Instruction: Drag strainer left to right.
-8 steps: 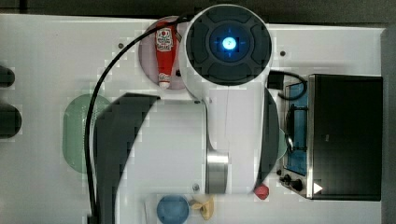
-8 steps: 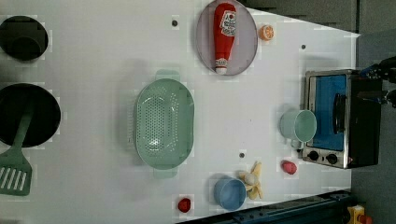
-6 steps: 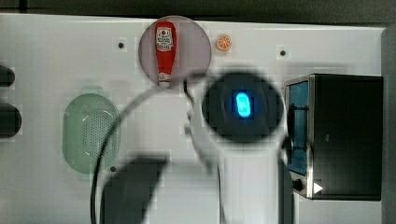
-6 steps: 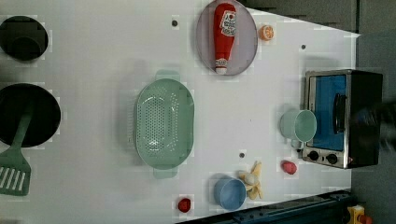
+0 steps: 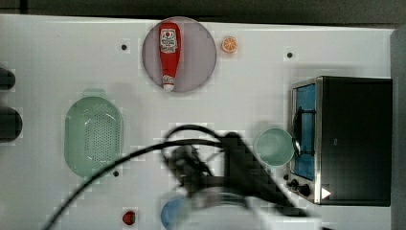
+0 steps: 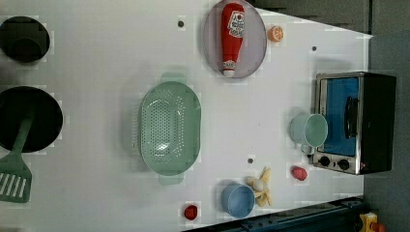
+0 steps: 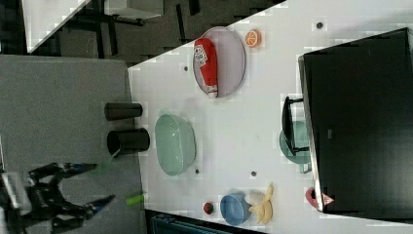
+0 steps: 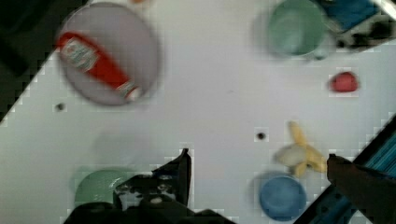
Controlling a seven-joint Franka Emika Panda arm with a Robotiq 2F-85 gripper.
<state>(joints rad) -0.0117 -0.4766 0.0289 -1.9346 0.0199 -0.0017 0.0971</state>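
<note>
I judge the task not yet begun; the strainer lies untouched on the white counter, toward the left view's left, well apart from the toaster oven and the green cup; my pincer hangs high above the counter with its fingers spread wide, holding nothing; what is left is everything: to descend, catch the rim, drag it across
</note>
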